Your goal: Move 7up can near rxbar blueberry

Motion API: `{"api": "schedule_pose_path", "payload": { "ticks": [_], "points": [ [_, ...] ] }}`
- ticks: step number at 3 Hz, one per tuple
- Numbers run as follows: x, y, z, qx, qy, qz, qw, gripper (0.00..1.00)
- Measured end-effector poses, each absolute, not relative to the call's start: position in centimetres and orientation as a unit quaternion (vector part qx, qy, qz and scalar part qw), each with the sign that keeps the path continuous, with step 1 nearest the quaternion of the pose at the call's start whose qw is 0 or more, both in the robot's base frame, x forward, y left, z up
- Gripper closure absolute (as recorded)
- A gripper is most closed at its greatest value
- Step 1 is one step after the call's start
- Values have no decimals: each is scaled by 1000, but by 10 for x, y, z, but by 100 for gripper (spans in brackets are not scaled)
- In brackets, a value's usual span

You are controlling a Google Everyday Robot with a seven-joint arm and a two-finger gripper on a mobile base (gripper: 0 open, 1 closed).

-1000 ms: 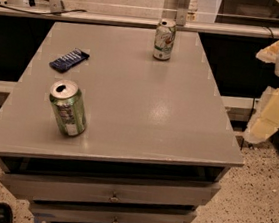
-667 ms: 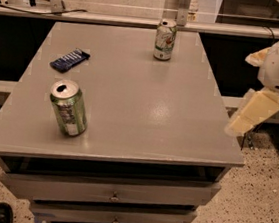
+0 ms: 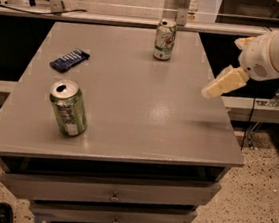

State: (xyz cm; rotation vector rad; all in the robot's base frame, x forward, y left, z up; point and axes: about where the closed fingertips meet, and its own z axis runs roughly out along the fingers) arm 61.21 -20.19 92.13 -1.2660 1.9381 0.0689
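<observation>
The 7up can (image 3: 165,39), pale with green markings and a silver top, stands upright near the far edge of the grey table (image 3: 131,97). The rxbar blueberry (image 3: 69,59), a flat dark blue bar, lies at the table's left side. My gripper (image 3: 223,84), with pale yellow fingers on a white arm, hovers over the table's right edge, well to the right of and nearer than the 7up can, touching nothing.
A bright green can (image 3: 69,108) with a label patch stands upright at the front left. Drawers (image 3: 114,196) sit under the tabletop. A low ledge (image 3: 115,19) runs behind the table. Speckled floor lies on the right.
My arm and gripper have moved left and down, from beside the table's right side to over its right edge. The cans and bar have not moved.
</observation>
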Motion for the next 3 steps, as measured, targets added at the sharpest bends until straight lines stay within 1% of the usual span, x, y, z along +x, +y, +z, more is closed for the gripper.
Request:
{"api": "schedule_pose_path", "payload": {
  "ticks": [1,2,3],
  "points": [
    [672,-191,928,-469,743,63,474,0],
    [719,-175,942,-443,716,96,531,0],
    [755,-147,940,-412,702,142,563,0]
  ]
}}
